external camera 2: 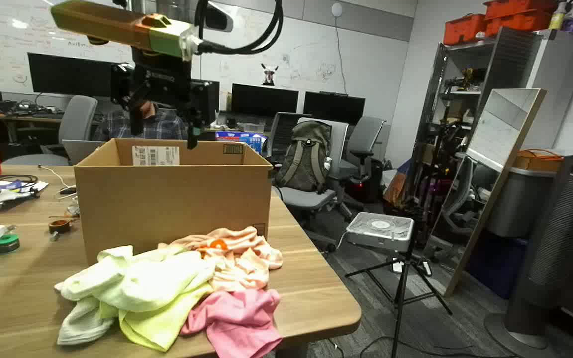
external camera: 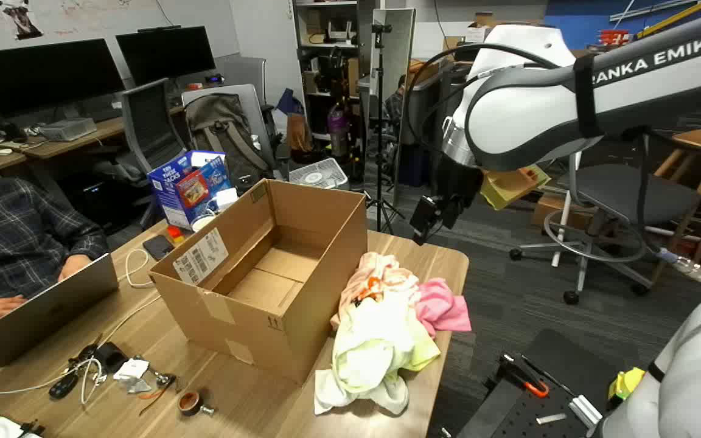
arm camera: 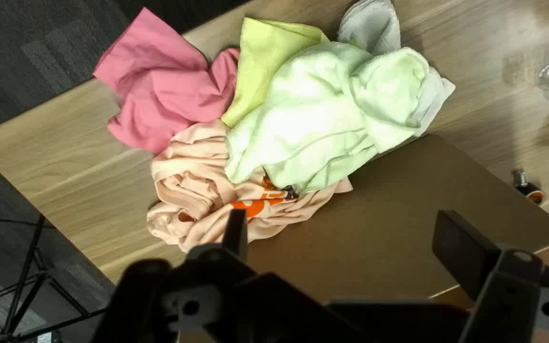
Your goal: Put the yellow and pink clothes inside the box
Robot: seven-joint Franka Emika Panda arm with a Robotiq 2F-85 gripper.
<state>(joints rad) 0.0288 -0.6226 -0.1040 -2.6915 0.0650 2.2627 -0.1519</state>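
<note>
On the table, a cloth pile lies against the outside of the large brown cardboard box (external camera: 326,280), which stands open-topped. The pink cloth (arm camera: 169,90) is at the pile's outer side, partly past the table edge. Beside it the yellow cloth (arm camera: 262,66) shows, partly covered by a pale mint-green cloth (arm camera: 312,119); in an exterior view the yellow cloth (external camera 2: 162,323) borders the pink cloth (external camera 2: 241,323). My gripper (arm camera: 343,228) is high above the pile, near the box wall, its jaws wide apart with nothing between them. It touches neither cloth nor box (external camera 2: 172,204).
A peach cloth (arm camera: 198,171) and a whitish-grey cloth (arm camera: 372,28) share the pile. A blue printed carton (external camera: 189,188) stands behind the box. A person sits at a laptop (external camera: 52,310). Cables and a tape roll (external camera: 190,403) lie on the table (external camera: 241,395).
</note>
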